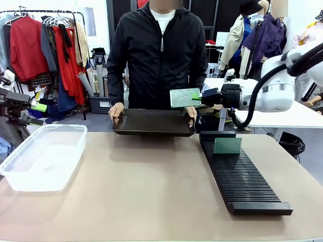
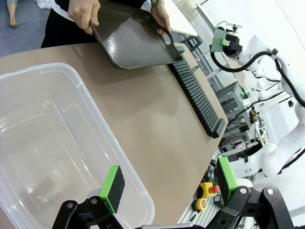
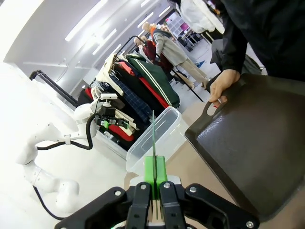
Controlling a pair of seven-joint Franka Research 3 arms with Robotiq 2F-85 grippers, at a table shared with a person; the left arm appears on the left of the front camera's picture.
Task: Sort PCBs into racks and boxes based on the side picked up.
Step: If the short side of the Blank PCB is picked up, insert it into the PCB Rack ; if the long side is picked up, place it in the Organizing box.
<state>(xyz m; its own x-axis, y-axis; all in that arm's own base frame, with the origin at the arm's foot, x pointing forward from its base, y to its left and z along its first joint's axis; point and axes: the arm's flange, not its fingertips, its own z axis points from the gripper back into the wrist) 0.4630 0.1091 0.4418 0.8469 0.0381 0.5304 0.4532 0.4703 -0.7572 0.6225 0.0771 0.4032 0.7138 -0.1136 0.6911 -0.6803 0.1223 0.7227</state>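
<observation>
Front view: on the tan table (image 1: 151, 191), the clear box (image 1: 43, 156) sits at the left and the black rack (image 1: 242, 174) at the right, well apart. One PCB (image 1: 227, 145) stands upright in a slot near the rack's far end. Beyond, a person (image 1: 159, 55) holds a dark tray (image 1: 154, 122) by both ends at the table's far edge. Above the tray's right end, the right gripper (image 1: 198, 97) is clamped on the edge of a second PCB (image 1: 184, 98), clear of the tray. Right wrist view: that board shows edge-on between the closed pads. Left wrist view: the left gripper (image 2: 169, 183) has its jaws apart, nothing between them, above the box's rim.
</observation>
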